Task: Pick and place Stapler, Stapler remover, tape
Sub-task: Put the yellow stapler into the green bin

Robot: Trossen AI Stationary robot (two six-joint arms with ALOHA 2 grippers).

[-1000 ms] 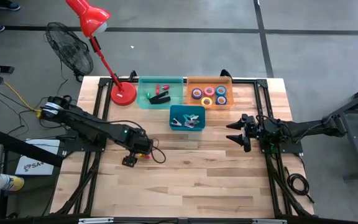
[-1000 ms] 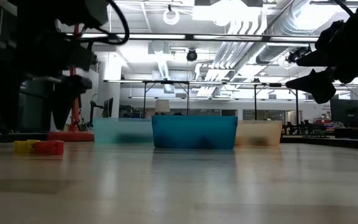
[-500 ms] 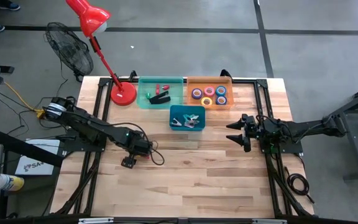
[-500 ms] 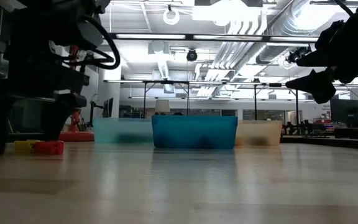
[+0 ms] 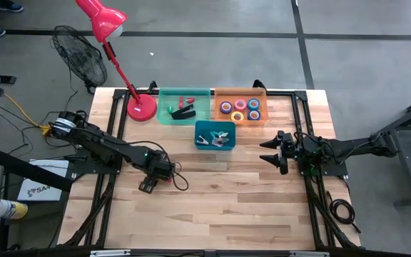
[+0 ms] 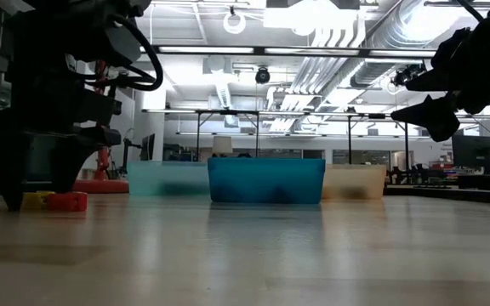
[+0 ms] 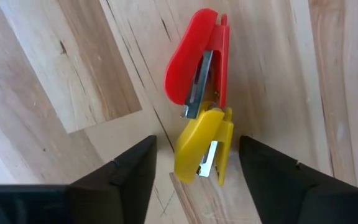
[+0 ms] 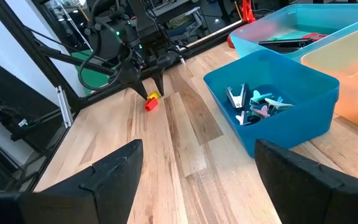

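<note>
A small yellow stapler (image 7: 204, 146) and a small red stapler (image 7: 197, 68) lie end to end on the wooden table, touching. My left gripper (image 7: 197, 142) points down over them, open, with one finger on each side of the yellow stapler and a gap on both sides. The low view shows its fingertips (image 6: 11, 191) down at the tabletop. A black stapler (image 5: 184, 112) lies in the green bin, tape rolls (image 5: 240, 108) in the orange bin, and staple removers (image 5: 215, 138) in the blue bin. My right gripper (image 5: 264, 151) waits open at the table's right, clear of everything.
The green bin (image 5: 164, 114), orange bin (image 5: 262, 120) and blue bin (image 5: 200, 128) stand at the table's far middle. A red desk lamp's base (image 5: 141, 108) sits left of them. Bare wood stretches across the near half (image 5: 220, 214).
My left gripper has come down until its fingertips reach the tabletop around the yellow stapler. Its fingers have then drawn closer together, though a gap remains. The two small staplers have stayed where they were.
</note>
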